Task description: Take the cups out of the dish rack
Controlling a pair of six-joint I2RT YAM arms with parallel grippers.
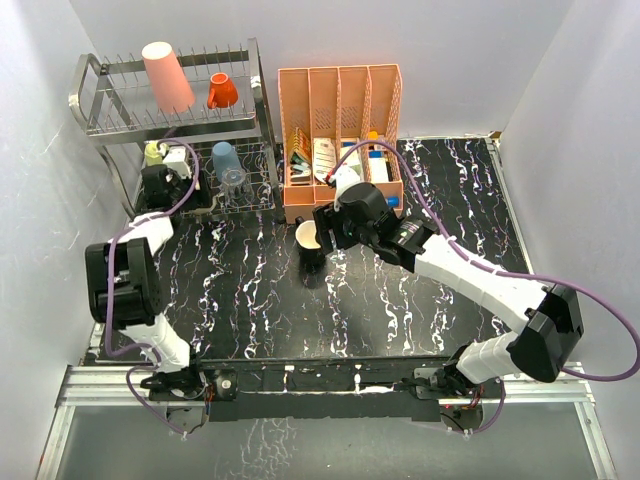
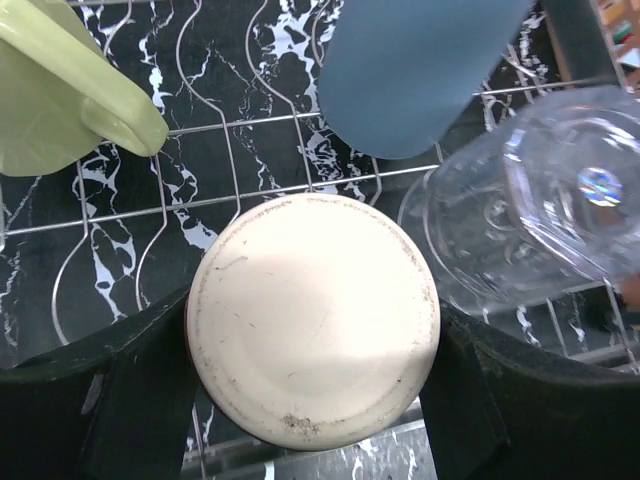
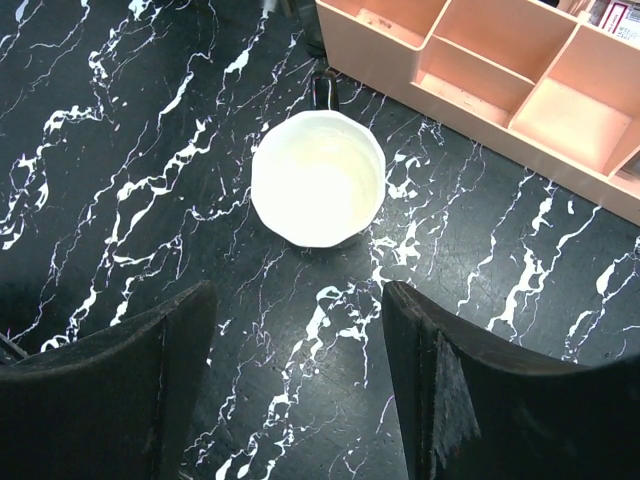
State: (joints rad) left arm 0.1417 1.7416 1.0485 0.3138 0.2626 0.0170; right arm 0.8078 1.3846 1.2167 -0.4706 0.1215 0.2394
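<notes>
Now: left pincer (image 2: 315,330) down in lower tier of dish rack (image 1: 120,105), fingers (image 2: 120,390) flanking upturned cream-bottomed cup (image 2: 312,300); cannot tell whether clamped or just short of contact. Ahead-left of it, pale yellow mug (image 2: 50,90); ahead, blue cup (image 2: 420,70); close on right, clear glass (image 2: 540,200). Upper tier above: pink tumbler (image 1: 167,75) and orange cup (image 1: 222,91), both upside down. Right pincer (image 3: 298,295) released, fingers spread wide over desk (image 3: 120,150). Black mug (image 3: 318,178) upright just ahead, cream inside, handle on far side. Beyond mug, peach organizer (image 3: 480,60) holding small packets.
</notes>
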